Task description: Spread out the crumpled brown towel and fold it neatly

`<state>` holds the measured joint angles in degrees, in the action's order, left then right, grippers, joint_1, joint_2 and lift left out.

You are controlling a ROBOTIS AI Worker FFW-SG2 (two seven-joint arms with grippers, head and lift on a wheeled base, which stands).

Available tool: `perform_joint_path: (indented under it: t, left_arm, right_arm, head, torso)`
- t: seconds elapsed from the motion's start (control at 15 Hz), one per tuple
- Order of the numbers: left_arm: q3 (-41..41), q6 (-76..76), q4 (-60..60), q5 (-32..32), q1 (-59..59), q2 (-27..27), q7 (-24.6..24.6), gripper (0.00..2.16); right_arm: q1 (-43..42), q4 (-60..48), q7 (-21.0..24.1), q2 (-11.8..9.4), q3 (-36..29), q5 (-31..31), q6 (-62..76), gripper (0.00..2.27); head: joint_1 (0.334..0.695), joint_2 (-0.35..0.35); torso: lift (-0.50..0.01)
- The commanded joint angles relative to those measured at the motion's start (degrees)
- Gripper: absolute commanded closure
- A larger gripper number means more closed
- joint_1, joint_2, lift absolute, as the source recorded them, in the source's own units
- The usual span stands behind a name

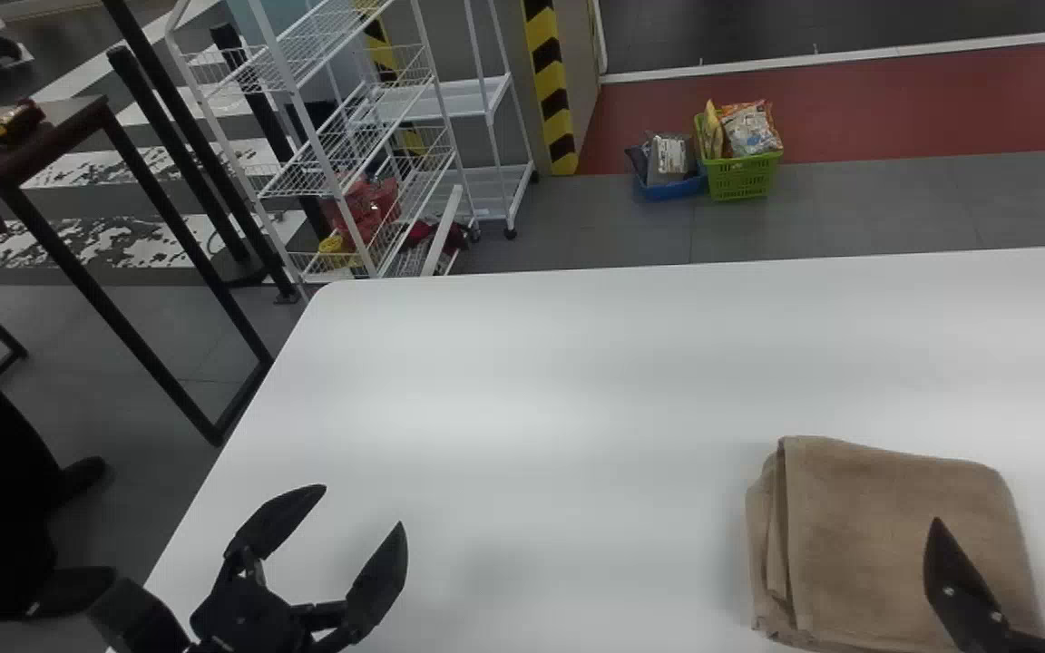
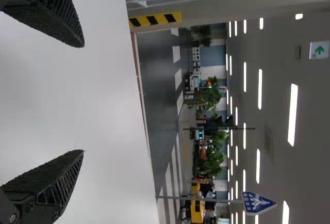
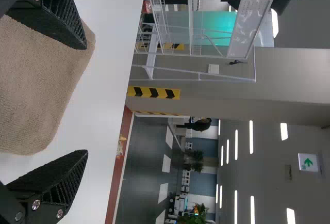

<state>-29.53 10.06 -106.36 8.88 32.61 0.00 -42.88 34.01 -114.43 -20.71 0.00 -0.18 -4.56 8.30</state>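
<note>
The brown towel [image 1: 894, 526] lies folded flat on the white desk [image 1: 532, 363], at four o'clock in the head view. Its layers show on its nine o'clock side. The right tool [image 1: 1005, 503] is spread wide, one finger over the towel, the other past its three o'clock side. The left tool [image 1: 365, 506] is at seven o'clock, spread wide too.
</note>
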Motion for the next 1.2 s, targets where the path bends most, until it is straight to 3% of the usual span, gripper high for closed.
perform_joint_path:
  t: [0.0, 1.13]
  left_arm:
    - [0.00, 0.00, 0.18, 0.00, 0.00, -0.15, -0.01, 0.08]
    - [0.09, 0.18, 0.27, -0.17, 0.00, -0.15, 0.08, 0.08]
  right_arm:
    - [0.00, 0.09, -0.03, 0.05, 0.00, -0.01, 0.00, 0.10]
    - [-0.09, 0.61, -0.03, 0.05, 0.18, -0.01, 0.53, 0.10]
  head:
    - [0.695, 0.308]
    - [0.695, 0.311]
  torso:
    - [-0.128]
    - [-0.128]
